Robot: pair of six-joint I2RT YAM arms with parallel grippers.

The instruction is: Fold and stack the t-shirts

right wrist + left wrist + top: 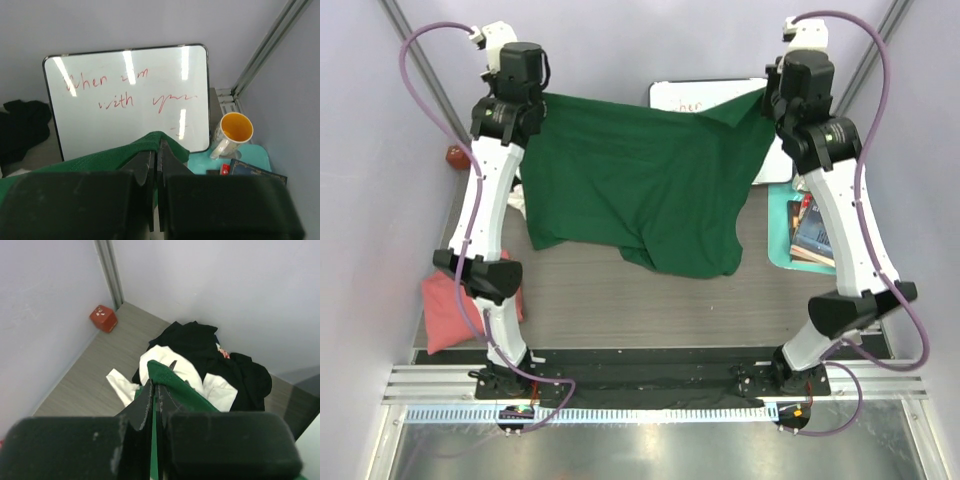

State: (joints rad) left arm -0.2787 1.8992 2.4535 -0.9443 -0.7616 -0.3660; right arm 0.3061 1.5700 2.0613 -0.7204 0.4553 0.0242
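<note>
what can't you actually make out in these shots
- Top view: the dark green t-shirt, held up by the left gripper and right gripper, covers most of the whiteboard.
- Top view: the white t-shirt and black t-shirt are almost wholly hidden behind it; the left wrist view shows them better.
- Right wrist view: the whiteboard's red scrawl is partly unreadable under glare.
- Top view: the left arm crosses the pink t-shirt, hiding part.

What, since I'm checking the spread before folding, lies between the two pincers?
The dark green t-shirt stretches between them, its upper edge pinched by the left pincer and the right pincer, the rest hanging below. The top view shows it.
</note>
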